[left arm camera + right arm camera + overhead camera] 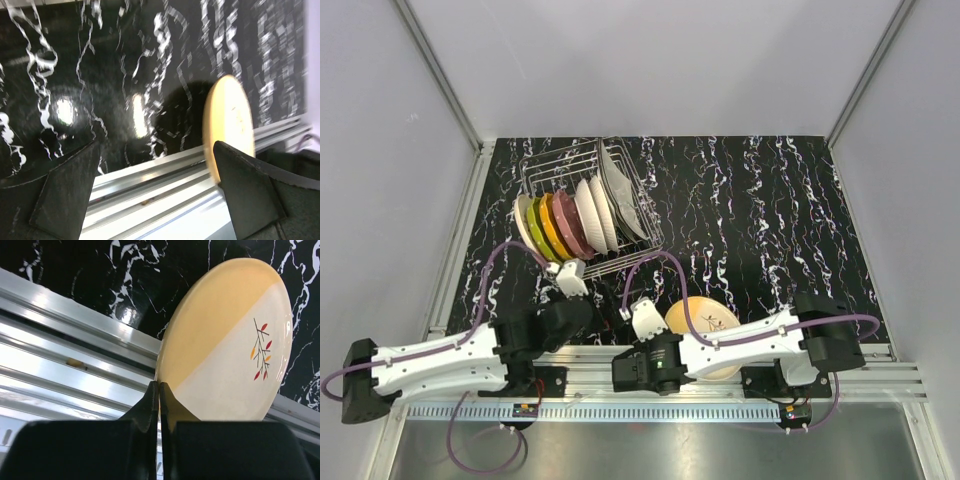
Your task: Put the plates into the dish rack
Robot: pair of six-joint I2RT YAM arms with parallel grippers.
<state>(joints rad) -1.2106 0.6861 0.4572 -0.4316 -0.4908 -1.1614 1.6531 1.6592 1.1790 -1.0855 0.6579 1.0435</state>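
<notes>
several plates [565, 222] crowd dish rack [560, 165]; right claw [159, 390] pinches yellow plate [225, 340]

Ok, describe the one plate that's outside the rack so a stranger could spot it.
From the wire dish rack at the back left of the black marbled table, come toward the near edge. There the right gripper pinches the rim of a round plate. Unlike the racked plates, it is half yellow, half cream, with a small leafy twig painted on.
</notes>
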